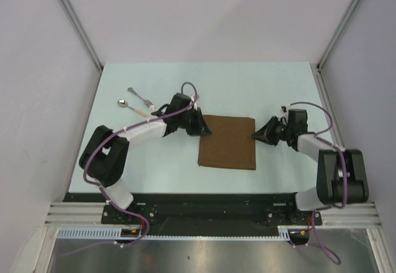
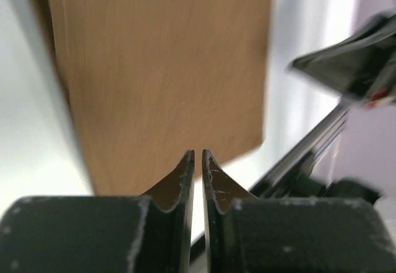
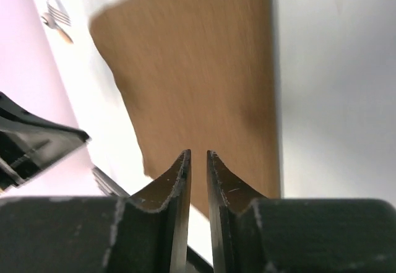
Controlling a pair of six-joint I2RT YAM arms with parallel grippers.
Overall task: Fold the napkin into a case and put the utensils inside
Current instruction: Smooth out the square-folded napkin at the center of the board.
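The brown napkin (image 1: 227, 142) lies flat and folded over in the middle of the table. My left gripper (image 1: 203, 126) is at its far left corner, low over the edge. In the left wrist view (image 2: 198, 154) the jaws stand almost together with nothing between them, and the napkin (image 2: 161, 69) spreads just beyond the tips. My right gripper (image 1: 255, 135) is at the napkin's right edge. In its wrist view (image 3: 198, 154) the jaws are nearly together and empty over the napkin (image 3: 198, 69). The silver fork (image 1: 141, 97) and the spoon (image 1: 133, 108) lie side by side at the far left, behind the left arm.
The fork (image 3: 52, 10) and spoon (image 3: 59, 30) show small in the right wrist view's far corner. The table has purple walls on three sides and a black rail at the near edge. A small dark speck (image 1: 283, 108) lies beside the right gripper.
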